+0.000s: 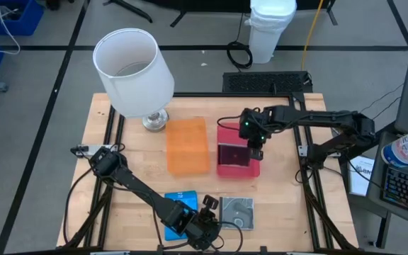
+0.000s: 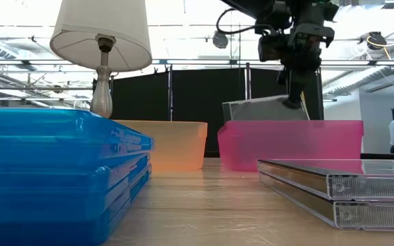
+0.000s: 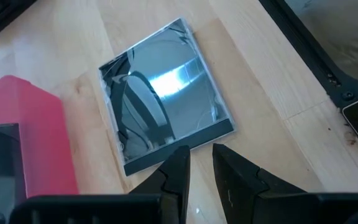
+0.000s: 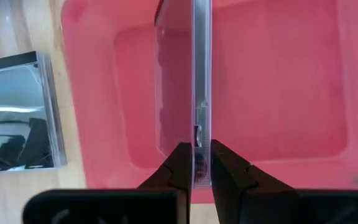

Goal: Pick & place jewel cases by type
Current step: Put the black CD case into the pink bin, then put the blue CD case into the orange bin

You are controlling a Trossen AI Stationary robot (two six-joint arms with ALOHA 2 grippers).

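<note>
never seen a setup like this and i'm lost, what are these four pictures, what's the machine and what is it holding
It is a table robot with two dark arms, seen by four cameras at once: one overhead, one at table height, and one on each wrist.

On the table stand a lamp, an orange tray and a red tray. Near the front edge lie blue jewel cases and clear jewel cases.

The right end effector is shut on a clear case, held on edge over the red tray. The left end effector hovers over the clear jewel cases, its fingers slightly apart and holding nothing.
</note>
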